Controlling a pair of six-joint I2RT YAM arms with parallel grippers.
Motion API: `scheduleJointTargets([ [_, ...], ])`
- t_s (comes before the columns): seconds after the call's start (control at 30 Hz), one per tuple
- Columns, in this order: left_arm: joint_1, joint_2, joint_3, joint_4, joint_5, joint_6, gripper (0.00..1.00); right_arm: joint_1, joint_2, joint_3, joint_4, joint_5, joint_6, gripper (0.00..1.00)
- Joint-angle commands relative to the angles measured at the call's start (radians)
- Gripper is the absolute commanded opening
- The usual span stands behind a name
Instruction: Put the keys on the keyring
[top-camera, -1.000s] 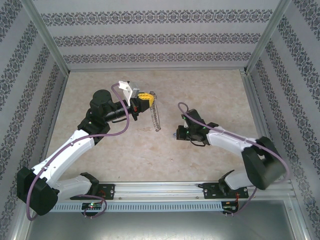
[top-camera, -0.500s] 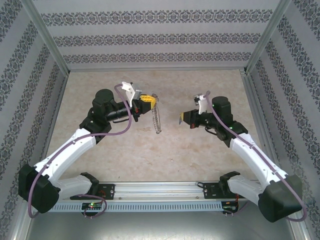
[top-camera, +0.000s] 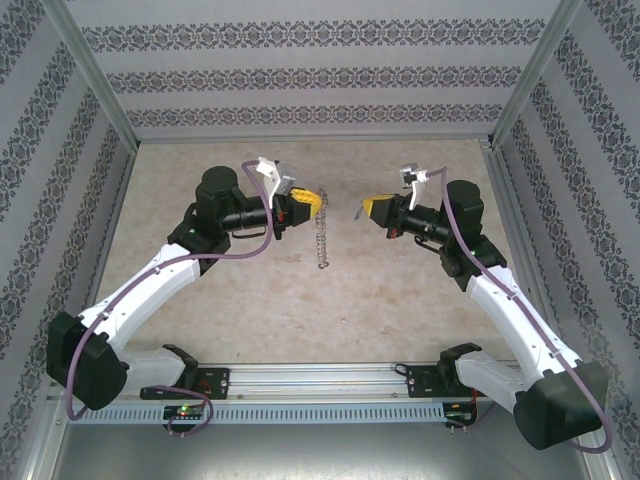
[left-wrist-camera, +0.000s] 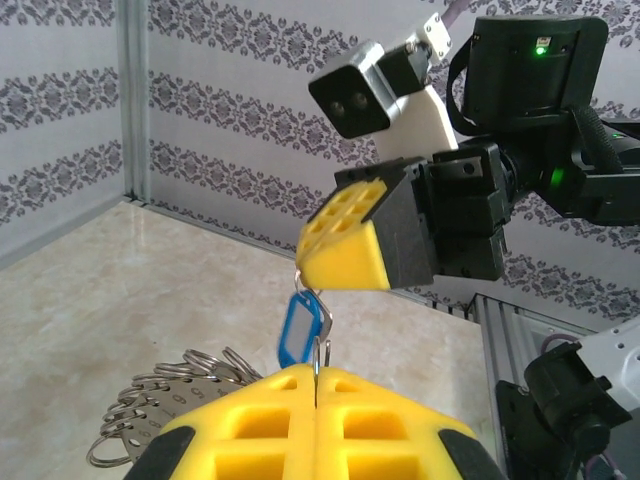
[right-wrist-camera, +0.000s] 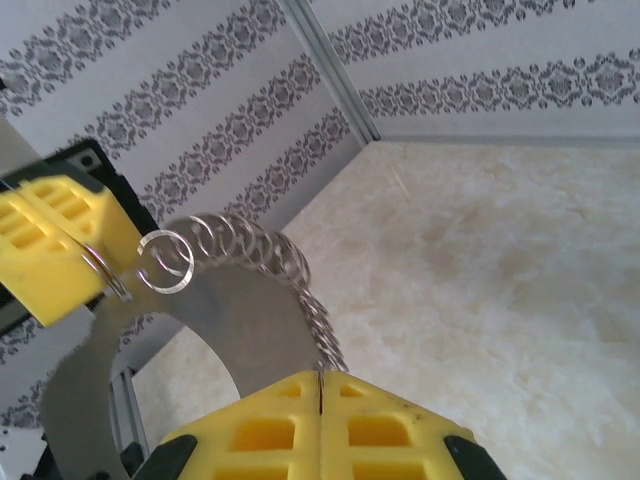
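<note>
Both grippers are raised above the table (top-camera: 300, 310) and face each other a short gap apart. My left gripper (top-camera: 314, 204) is shut on the keyring (top-camera: 321, 245), whose chain of silvery rings hangs straight down from its yellow fingers. From the left wrist, the left gripper (left-wrist-camera: 316, 375) pinches a thin wire ring, with more of the keyring (left-wrist-camera: 165, 395) at lower left. My right gripper (top-camera: 366, 210) is shut on the key (top-camera: 357, 214). Its blue head (left-wrist-camera: 298, 328) dangles from the right fingertips (left-wrist-camera: 345, 245). In the right wrist view the keyring (right-wrist-camera: 270, 255) and its pale band (right-wrist-camera: 220, 320) hang before the right gripper (right-wrist-camera: 320, 378).
Patterned walls enclose the marbled table on three sides, with aluminium posts (top-camera: 95, 75) at the corners. A metal rail (top-camera: 320, 378) carrying both arm bases runs along the near edge. The floor under both grippers is bare.
My right arm has swung up from low over the table toward the back, carrying the key level with the left gripper. The left gripper has shifted slightly right with the keyring.
</note>
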Motion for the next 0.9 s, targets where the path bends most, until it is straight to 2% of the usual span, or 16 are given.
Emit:
scheduleJointTargets([
  [0.0, -0.019, 0.011, 0.061, -0.003, 0.052, 0.030, 0.00, 0.025, -0.021, 0.020, 0.113, 0.002, 0.045, 0.00],
  [0.87, -0.043, 0.063, 0.090, 0.000, 0.042, 0.028, 0.00, 0.178, 0.022, 0.079, 0.141, 0.020, 0.018, 0.00],
])
